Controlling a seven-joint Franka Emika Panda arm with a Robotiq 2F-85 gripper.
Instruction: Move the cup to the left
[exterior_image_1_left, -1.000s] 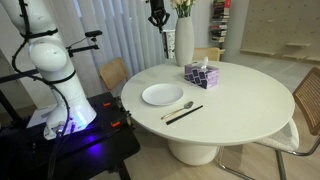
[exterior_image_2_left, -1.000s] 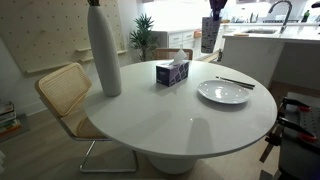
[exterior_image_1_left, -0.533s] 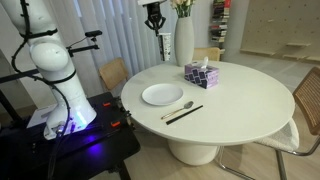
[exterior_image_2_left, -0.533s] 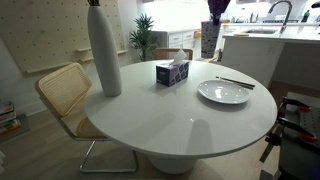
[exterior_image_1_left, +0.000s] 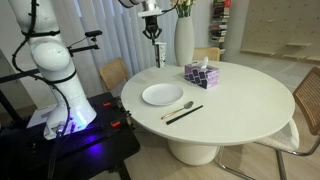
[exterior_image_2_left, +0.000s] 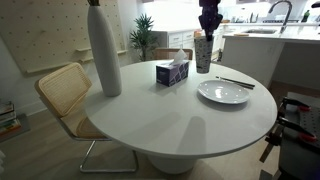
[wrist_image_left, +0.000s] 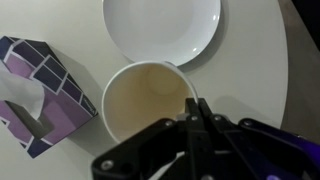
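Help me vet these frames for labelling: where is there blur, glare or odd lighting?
Wrist view: gripper dark and out of focus, cup and plate readable. In an exterior view, a purple glow spills by the robot base; both exterior views look slightly soft.

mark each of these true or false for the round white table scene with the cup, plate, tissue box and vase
1. The round white plate has nothing on it. True.
2. The purple patterned tissue box sits on the plate. False: it stands on the round white table, beside the plate.
3. The end effector pinches the rim of the white cup with dark speckles. True.
4. The cup is full of dark liquid. False: in the wrist view its pale inside looks empty.
5. The tall white vase lies on its side. False: it stands upright on the table.
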